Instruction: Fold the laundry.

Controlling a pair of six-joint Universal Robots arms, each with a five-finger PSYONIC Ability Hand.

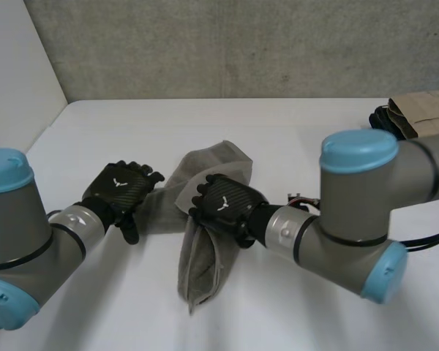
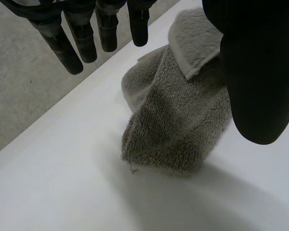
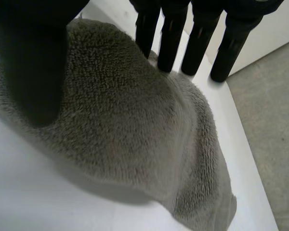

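Note:
A grey towel (image 1: 205,256) lies crumpled in a long bunch on the white table (image 1: 293,139). My left hand (image 1: 121,186) hovers above the towel's left end, not touching it. In the left wrist view its fingers (image 2: 62,43) are straight and spread from the thumb (image 2: 260,72), with the folded towel (image 2: 178,120) lying under the thumb side. My right hand (image 1: 227,205) sits on the towel's middle. In the right wrist view its fingers (image 3: 171,38) are straight, and the towel (image 3: 135,125) bulges up under the palm between them and the thumb (image 3: 33,62).
A pile of folded cloths, brown and black, lies at the table's back right. A grey wall runs behind the table's far edge. Bare table lies beyond the towel and in front of it.

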